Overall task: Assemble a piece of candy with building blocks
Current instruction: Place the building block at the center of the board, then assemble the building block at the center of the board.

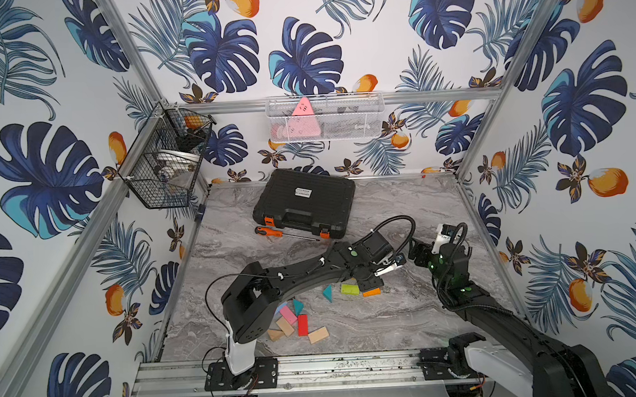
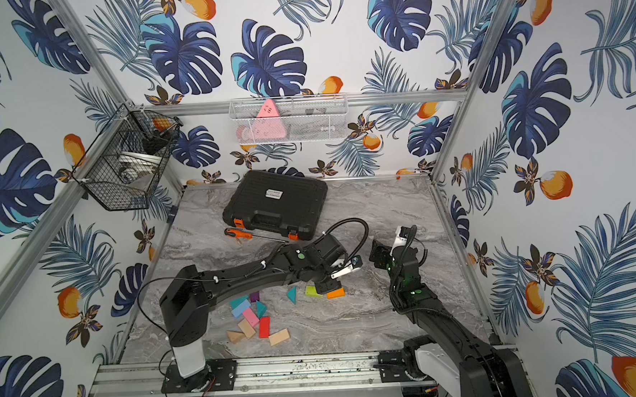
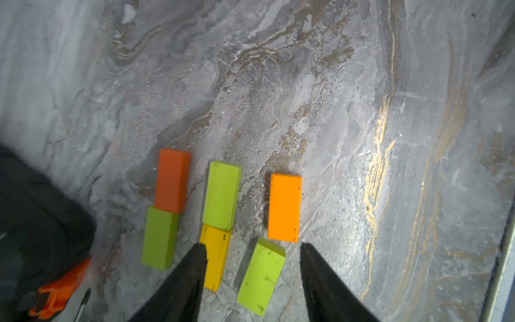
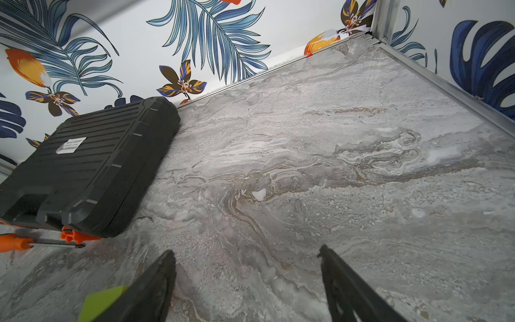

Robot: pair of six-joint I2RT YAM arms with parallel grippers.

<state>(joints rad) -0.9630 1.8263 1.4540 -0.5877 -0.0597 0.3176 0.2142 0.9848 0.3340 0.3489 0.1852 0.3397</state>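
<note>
The left wrist view shows six building blocks in rows on the marble: an orange-red one (image 3: 172, 181), lime ones (image 3: 160, 238) (image 3: 222, 195), a yellow one (image 3: 216, 258) and an orange one (image 3: 284, 207). A tilted lime block (image 3: 261, 276) lies between the fingers of my left gripper (image 3: 253, 244), which is open with gaps on both sides. In both top views the left gripper (image 1: 369, 279) (image 2: 324, 283) hangs over this group. A teal wedge (image 1: 328, 293) sits beside it. My right gripper (image 4: 246, 251) (image 1: 416, 254) is open over bare table.
Loose blocks lie near the left arm's base: pink (image 1: 288, 315), red (image 1: 303, 325), plain wood (image 1: 318, 335). A black tool case (image 1: 305, 202) and an orange-handled screwdriver (image 1: 273, 232) sit at the back. Wire baskets (image 1: 165, 166) (image 1: 325, 117) hang on the walls.
</note>
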